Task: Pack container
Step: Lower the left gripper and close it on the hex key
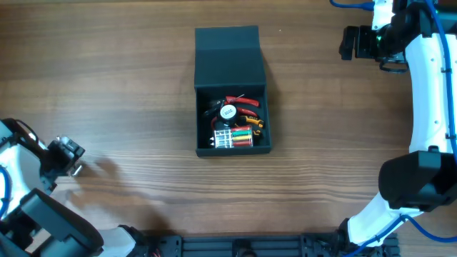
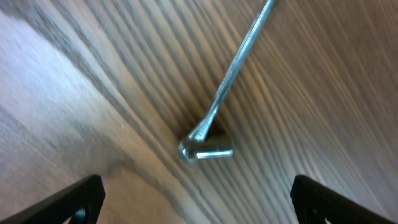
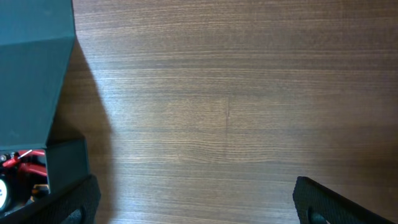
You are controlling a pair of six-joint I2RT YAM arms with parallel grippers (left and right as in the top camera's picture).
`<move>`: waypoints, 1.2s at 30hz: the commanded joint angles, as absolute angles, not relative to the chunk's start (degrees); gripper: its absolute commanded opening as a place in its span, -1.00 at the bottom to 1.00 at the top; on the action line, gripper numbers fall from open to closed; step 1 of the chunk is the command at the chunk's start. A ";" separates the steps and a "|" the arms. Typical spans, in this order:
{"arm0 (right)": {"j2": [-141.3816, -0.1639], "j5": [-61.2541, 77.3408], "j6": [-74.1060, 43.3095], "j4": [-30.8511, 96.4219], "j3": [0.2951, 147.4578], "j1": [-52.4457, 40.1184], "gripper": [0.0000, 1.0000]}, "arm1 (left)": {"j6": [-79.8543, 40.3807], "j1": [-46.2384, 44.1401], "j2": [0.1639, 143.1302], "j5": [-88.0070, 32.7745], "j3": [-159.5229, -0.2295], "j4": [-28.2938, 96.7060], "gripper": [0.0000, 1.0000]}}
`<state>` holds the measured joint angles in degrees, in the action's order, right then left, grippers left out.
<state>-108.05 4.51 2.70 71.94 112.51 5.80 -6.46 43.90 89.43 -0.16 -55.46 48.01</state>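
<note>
Left claw (image 1: 68, 153) hangs low over the counter (image 1: 128, 86) at its near left edge, fingers spread wide, nothing between them. Left wrist view: the left claw (image 2: 199, 202) is poised over a bent metal rod (image 2: 227, 81), thin and bright with a short hooked end, lying loose on the wood. Tips apart from it on both sides.

Centre: container (image 1: 235, 150) sits mid-counter, well apart from both arms. Lid (image 1: 228, 61) is thrown back on the far side; whether it lies flat or stays propped, cannot tell. Inside: red-handled pliers (image 1: 239, 102), a round white piece (image 1: 228, 112), a rack of coloured bits (image 1: 234, 137). Fairly full.

Handling, judged:
- Box looks like stiff matte card. Light by itself, but weighted by the tools.
- Surface is not slippery; walls are thin and may flex under a hard pinch.
- It looks too broad to span. Pinch one side wall, or take the lid by its free far edge to fold it over.
- Loose contents will shift if the box is tipped.

Right: right claw (image 1: 348, 43) is parked at the far right, fingers spread, empty. Its wrist view shows the lid (image 3: 31, 68) off to the left and bare wood ahead.
</note>
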 commanded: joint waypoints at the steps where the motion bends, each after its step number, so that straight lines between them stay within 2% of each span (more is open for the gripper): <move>1: -107.57 5.43 2.83 71.29 112.20 5.87 0.99 | -4.89 44.14 90.39 -1.91 -63.31 51.92 0.99; 14: -107.57 5.43 2.83 71.29 112.20 5.85 0.99 | -1.45 42.02 100.79 -2.04 -64.42 49.30 0.99; 29: -107.57 5.43 2.81 72.14 112.20 5.85 0.99 | 0.86 41.54 101.71 -2.17 -64.42 41.28 0.95; 36: -107.57 5.41 2.83 72.23 112.20 5.85 0.99 | 2.39 40.32 106.85 -2.13 -64.42 40.88 0.96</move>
